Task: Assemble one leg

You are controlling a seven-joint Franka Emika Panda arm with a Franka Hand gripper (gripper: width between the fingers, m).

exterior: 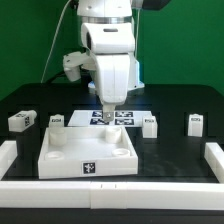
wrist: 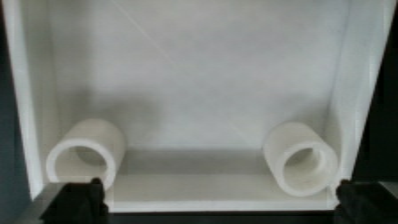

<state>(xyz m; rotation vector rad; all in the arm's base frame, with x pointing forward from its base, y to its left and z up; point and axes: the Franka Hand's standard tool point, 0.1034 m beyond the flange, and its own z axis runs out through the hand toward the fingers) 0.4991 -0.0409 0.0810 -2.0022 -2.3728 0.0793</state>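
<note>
Several legs, small white blocks with tags, stand on the black table: one at the exterior view's far left (exterior: 22,121), one by the tabletop's far left corner (exterior: 57,120), one right of the marker board (exterior: 149,124), one further right (exterior: 195,123). The large white square tray-like tabletop (exterior: 60,158) lies in front with its sockets up. My gripper (exterior: 108,112) hangs over its far edge and points down. In the wrist view the gripper (wrist: 221,205) is open wide and empty, its dark fingertips (wrist: 75,202) at both sides. Below it are the tabletop's inside (wrist: 196,90) and two round sockets (wrist: 86,150) (wrist: 306,158).
The marker board (exterior: 122,118) lies flat behind the tabletop, partly hidden by the gripper. White rails run along the table's near edge (exterior: 110,186) and both sides (exterior: 8,152) (exterior: 214,153). A green wall stands behind.
</note>
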